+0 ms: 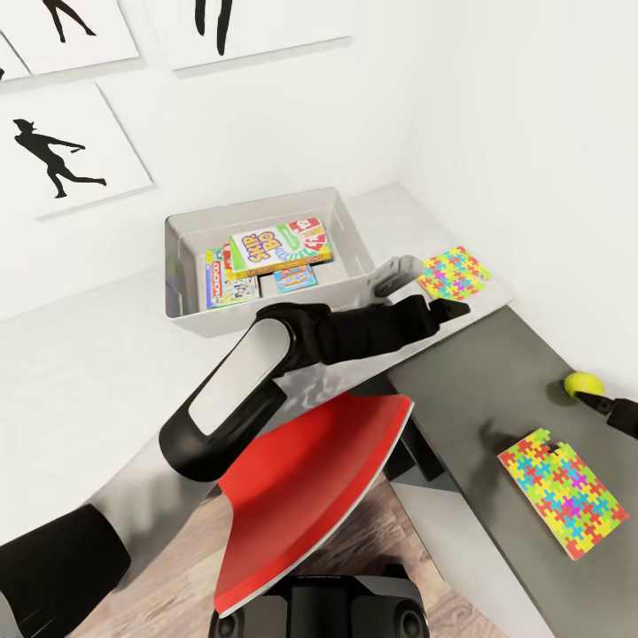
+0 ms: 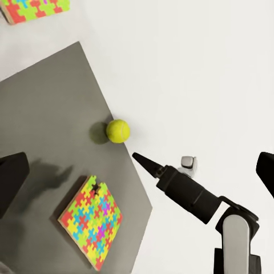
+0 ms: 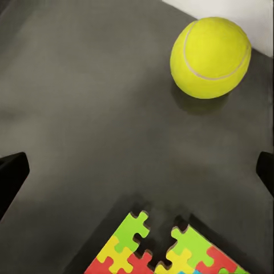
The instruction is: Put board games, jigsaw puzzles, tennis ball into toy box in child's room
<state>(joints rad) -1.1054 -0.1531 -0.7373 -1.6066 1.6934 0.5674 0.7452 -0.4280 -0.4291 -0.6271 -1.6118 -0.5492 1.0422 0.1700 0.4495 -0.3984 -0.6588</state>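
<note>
Three board games [image 1: 266, 257] are in the toy box [image 1: 353, 232] already, so I'm on to the ball. From the tennis ball [image 1: 585, 385]: near puzzle [image 1: 560, 494] closest to me, my right gripper [image 1: 601, 405] just beside it, fingers spread, empty. Far puzzle [image 1: 454, 272] beyond, by my left gripper [image 1: 450, 309], can't tell its state. Next I'd close on the ball.

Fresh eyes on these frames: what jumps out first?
The pale grey toy box at the back of the light desk top already holds the three board games. Two bright jigsaw puzzles lie outside it, one just right of the box, the other on the dark grey wing. The yellow tennis ball sits near that wing's far edge, with the open right claw close beside it.
</note>
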